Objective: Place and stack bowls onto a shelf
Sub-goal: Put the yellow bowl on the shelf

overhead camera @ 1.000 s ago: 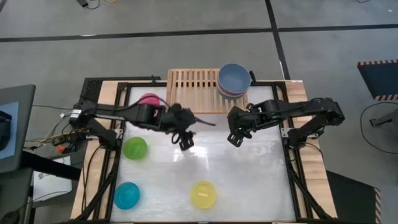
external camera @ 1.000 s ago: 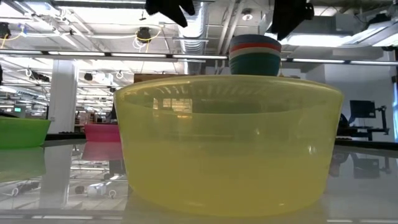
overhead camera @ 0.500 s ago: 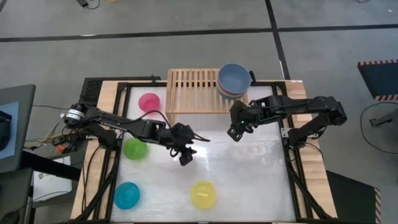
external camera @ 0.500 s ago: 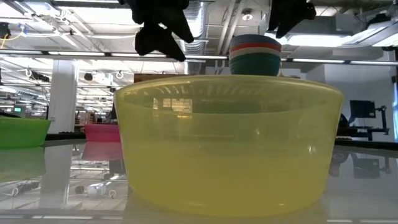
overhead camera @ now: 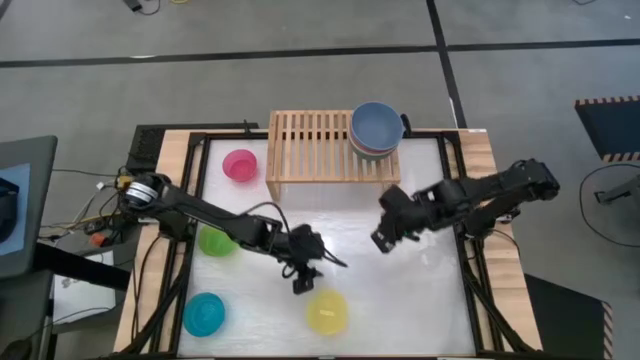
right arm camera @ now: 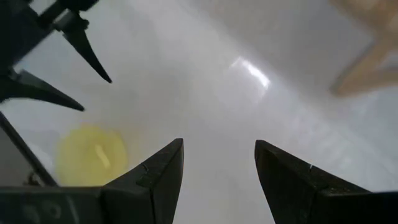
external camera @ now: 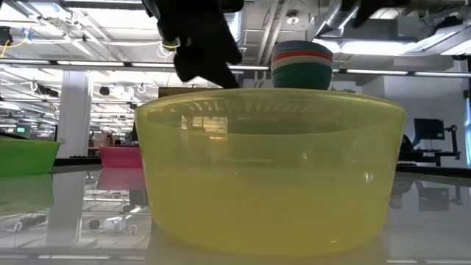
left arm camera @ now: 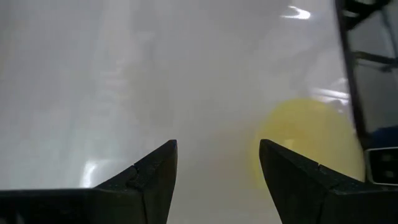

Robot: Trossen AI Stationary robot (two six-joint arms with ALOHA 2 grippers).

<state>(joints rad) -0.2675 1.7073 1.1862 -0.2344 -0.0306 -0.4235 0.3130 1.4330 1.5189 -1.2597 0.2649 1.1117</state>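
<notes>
Bowls: small, round, smooth plastic, like in size. Stack (overhead camera: 376,129) at the 1 o'clock end of the shelf (overhead camera: 315,146), grey-blue bowl uppermost; red rim visible beneath in the high view. Teal and red bands of the same stack (external camera: 302,65) visible in the low view. Pink bowl (overhead camera: 240,164) on the table at 11 o'clock, just beside the shelf's leg. Lime bowl (overhead camera: 216,240) at 9 o'clock. Cyan bowl (overhead camera: 203,313) at 7 o'clock. Yellow bowl (overhead camera: 327,312) at 6 o'clock; translucent wall and rolled rim filling the low view (external camera: 269,168).

Shelf: light wood, slatted top, set at the 12 o'clock edge of the table (overhead camera: 420,290). Table surface glossy white, framed in black rails.

Left gripper (overhead camera: 312,272) poised just beside the yellow bowl at its 11 o'clock, apart from it. Fingers (left arm camera: 149,174) about half open, nothing between them; yellow bowl (left arm camera: 308,140) ahead in the left wrist view. Dark wedge shape, pointed tips.

Right gripper (overhead camera: 384,236) at 3 o'clock of table centre, well apart from all bowls. Fingers (right arm camera: 158,171) about half open, empty. Yellow bowl (right arm camera: 92,154) and left gripper (right arm camera: 65,68) visible in the right wrist view.
</notes>
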